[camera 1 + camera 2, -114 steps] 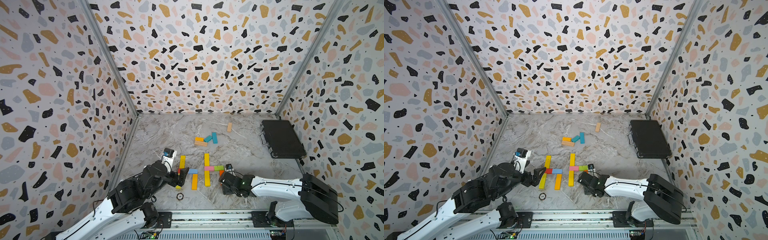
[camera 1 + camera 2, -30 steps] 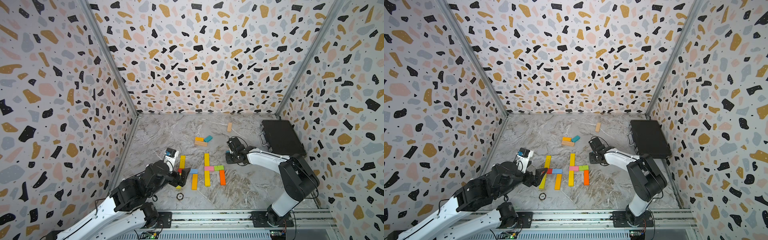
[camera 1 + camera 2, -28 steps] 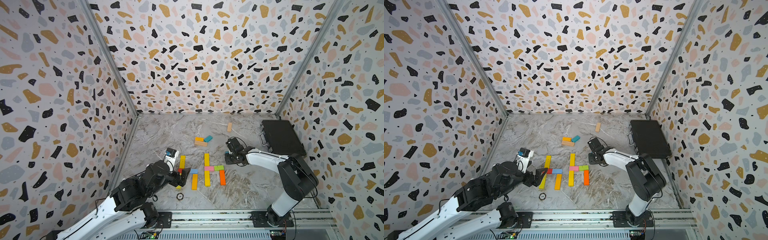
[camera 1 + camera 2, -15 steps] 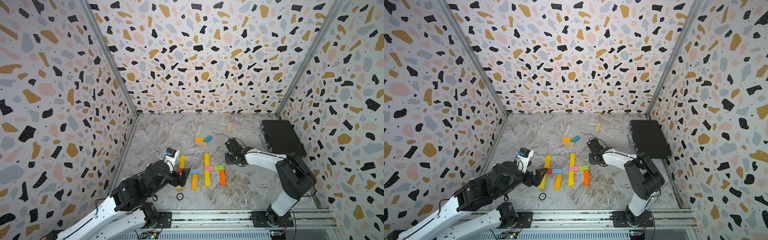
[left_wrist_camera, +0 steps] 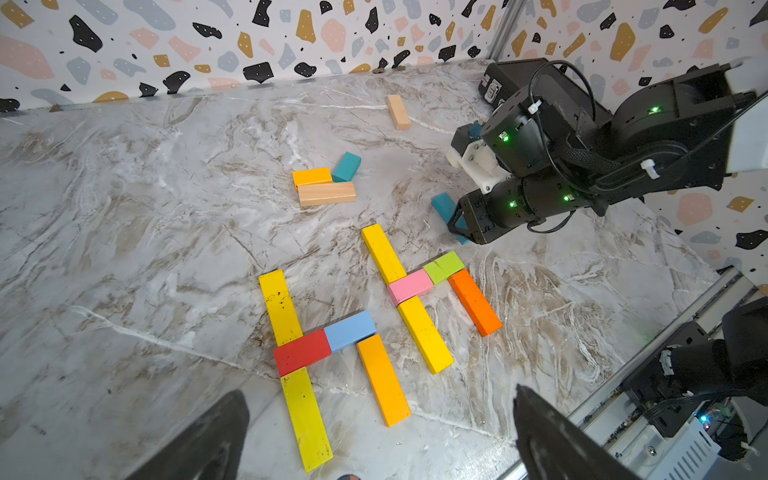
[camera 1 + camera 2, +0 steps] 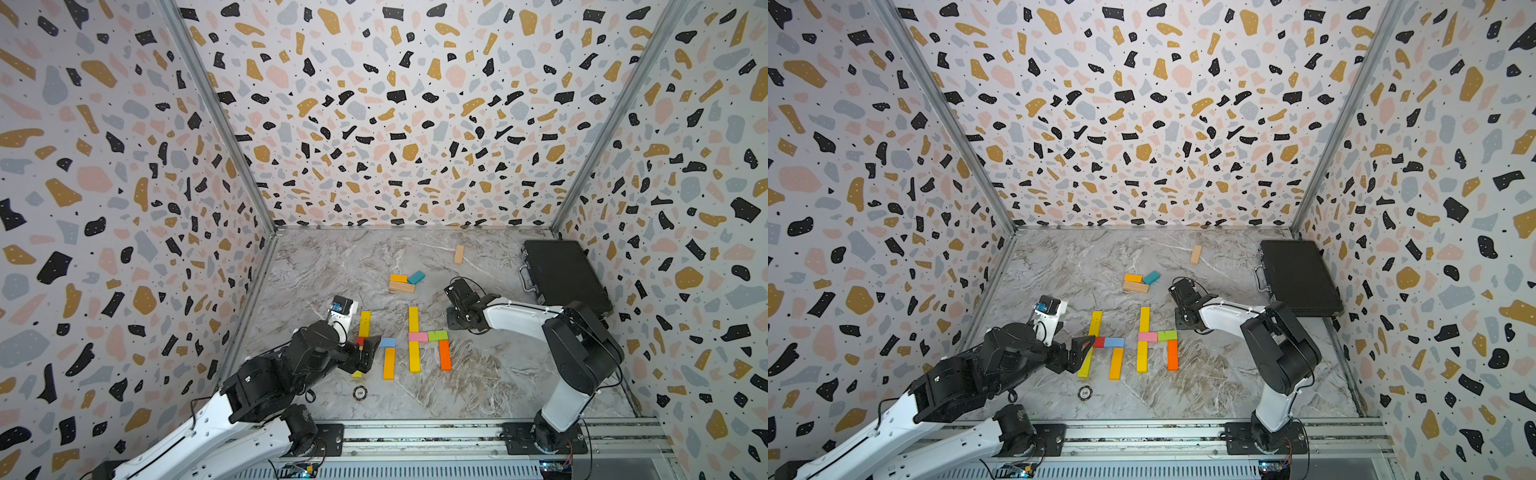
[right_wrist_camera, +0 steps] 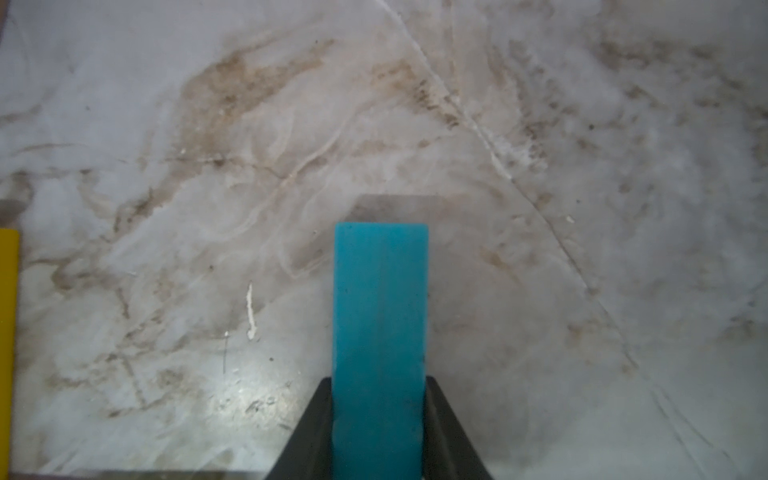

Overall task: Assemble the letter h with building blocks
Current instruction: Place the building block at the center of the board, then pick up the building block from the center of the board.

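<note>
Right gripper (image 7: 379, 388) is clenching a long teal wooden block (image 7: 380, 299)
It is hanging low over the marble tabletop (image 7: 166, 166), near a long yellow block (image 5: 382, 253); left gripper (image 5: 380, 395) is hovering released, jaws wide

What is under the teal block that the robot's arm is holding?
Only bare marble table and the block's shadow show beneath the teal block in the right tool. The spot straight below is covered by the block itself.

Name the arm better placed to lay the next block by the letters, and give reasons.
Right. The right jaws are shut on a teal block, close to the green block in the built letters. The left jaws stand open above a yellow block, holding nothing.
</note>
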`<state>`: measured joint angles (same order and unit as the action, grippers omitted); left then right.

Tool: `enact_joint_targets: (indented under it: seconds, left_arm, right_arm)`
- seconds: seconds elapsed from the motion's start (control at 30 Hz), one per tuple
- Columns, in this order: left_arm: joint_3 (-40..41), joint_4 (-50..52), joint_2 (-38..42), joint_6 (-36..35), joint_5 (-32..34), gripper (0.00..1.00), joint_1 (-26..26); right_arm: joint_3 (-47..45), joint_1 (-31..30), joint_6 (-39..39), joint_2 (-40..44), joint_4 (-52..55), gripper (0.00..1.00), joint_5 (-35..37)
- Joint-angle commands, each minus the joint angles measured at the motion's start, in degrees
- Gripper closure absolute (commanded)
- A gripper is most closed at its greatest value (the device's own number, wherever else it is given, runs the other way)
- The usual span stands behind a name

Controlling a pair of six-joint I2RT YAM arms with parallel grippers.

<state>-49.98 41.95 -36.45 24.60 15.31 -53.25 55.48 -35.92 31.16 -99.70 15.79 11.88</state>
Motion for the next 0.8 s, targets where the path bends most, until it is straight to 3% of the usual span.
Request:
enact_joint_targets:
  seconds: [0.0, 0.5, 0.63, 0.77]
  left_arm:
    - [-0.1, -1.9, 0.2, -0.7, 0.1, 0.01, 0.4]
    - [-0.1, -1.9, -0.1, -0.8, 0.2, 0.01, 0.4]
    - [-0.3, -1.5, -0.3, -0.7, 0.9, 0.01, 0.4]
    - [0.1, -1.7, -0.3, 0.0, 1.5, 0.01, 0.5]
  right_arm:
    - [1.5, -0.3, 1.0, -0.6, 1.0, 0.65, 0.6]
    - [4.1, -0.3, -1.3, 2.4, 0.8, 0.32, 1.7]
    - [4.3, -0.3, -3.2, 9.0, 1.8, 0.27, 1.2]
    - [-1.0, -0.3, -4.3, 19.5, 0.5, 0.25, -3.1]
